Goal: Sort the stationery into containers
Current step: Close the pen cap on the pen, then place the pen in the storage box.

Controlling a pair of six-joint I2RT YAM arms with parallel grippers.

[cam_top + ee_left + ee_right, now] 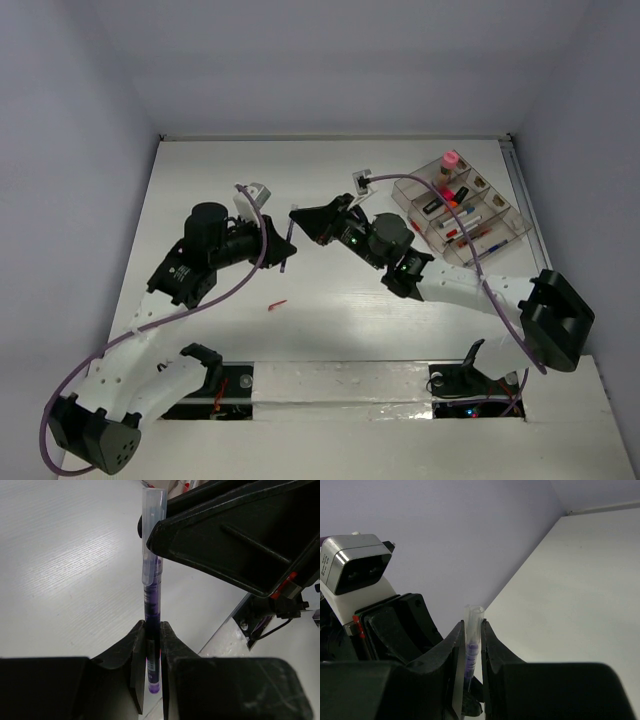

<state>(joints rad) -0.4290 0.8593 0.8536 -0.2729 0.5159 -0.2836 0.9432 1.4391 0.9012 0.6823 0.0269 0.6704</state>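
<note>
Where the two arms meet over the middle of the counter [220, 180], the top view shows the left pincer [291, 247] and the right pincer [293, 213] tip to tip, with a thin dark pen [284, 264] hanging below the meeting point. The tray [512, 236] stands well apart at the right rear, already holding several items, with a pink-capped bottle [450, 160] at its far corner. A red pen [277, 304] lies loose on the counter near the left arm.

Left wrist view: the left pincer [152, 632] is pressed together on the lower barrel of the pen [152, 597]. The pen lies crosswise to the pincer, clear cap at the top of the view. The right pincer [165, 532] sits against the cap end.

Right wrist view: the right pincer [472, 630] is closed around the capped end of the pen [473, 617], and its fingers [457, 645] touch both sides. The left pincer [395, 625] fills the background just beyond.

Judged step: a hand-over of the pen from left arm to right arm, with both pincers pinching it.

Next move calls for:
1. Spread the left pincer only after the right grip is firm.
2. Draw the left arm straight back across the pen axis, so the barrel is not levered.
3. Carry the pen to the tray and align it lengthwise with a long compartment.

The red pen is not yet sorted.
</note>
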